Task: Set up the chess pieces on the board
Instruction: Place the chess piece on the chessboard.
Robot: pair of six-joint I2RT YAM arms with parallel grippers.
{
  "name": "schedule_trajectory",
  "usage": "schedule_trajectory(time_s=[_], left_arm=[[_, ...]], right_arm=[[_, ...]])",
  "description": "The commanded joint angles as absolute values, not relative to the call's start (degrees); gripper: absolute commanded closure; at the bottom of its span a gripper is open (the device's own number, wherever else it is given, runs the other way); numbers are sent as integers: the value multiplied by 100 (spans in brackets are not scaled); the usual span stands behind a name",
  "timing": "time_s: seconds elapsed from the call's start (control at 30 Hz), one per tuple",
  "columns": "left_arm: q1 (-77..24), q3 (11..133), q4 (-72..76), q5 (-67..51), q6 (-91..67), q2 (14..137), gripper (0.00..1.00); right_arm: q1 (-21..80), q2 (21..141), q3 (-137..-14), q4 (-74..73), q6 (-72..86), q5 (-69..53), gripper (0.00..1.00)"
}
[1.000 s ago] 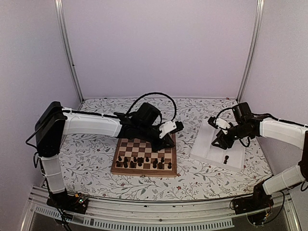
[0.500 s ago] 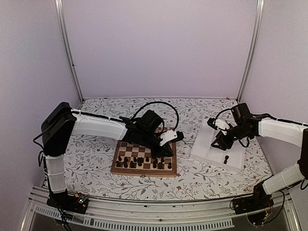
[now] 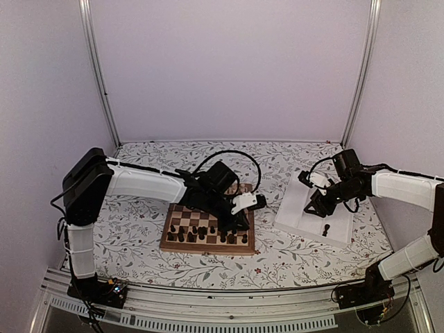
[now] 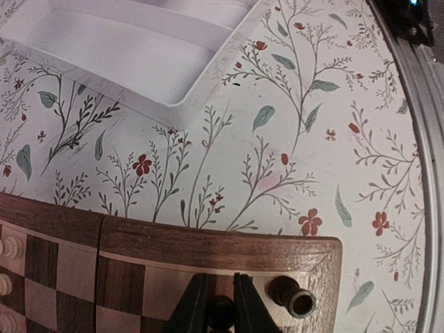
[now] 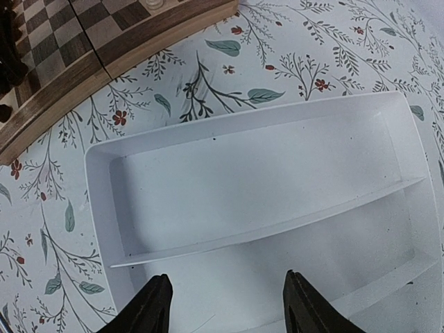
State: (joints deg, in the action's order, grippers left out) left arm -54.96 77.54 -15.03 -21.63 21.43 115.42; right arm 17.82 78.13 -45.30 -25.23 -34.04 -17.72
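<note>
Where the left arm stretches rightward over the table, the left gripper hangs above the right-hand side of the chessboard. Its fingers are clenched on a small dark chessman — too hidden between them to name its kind, and I cannot tell whether it touches the wood. Just beside it, a dark rook stands upright on the board's near right corner square. The other dark chess pieces stand in two rows along the board's near edge. A few pale chessmen show farther along the right edge, on the far rows.

To the right, apart from the board, lies the white ridged tray on the flowered cloth. One lone dark piece lies in its near part. The right gripper hovers just over the tray — released, jaws spread, nothing between them.
</note>
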Motion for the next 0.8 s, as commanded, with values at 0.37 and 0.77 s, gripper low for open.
schedule_trajectory(time_s=[0.37, 0.77], left_arm=[[-5621, 8024, -1786, -2161, 2272, 11813, 80], [-5609, 8095, -1759, -1964, 2239, 11621, 69]], right_arm=[[1772, 7901, -4482, -2496, -3375, -1868, 43], [1757, 7837, -4661, -2621, -3370, -1838, 42]])
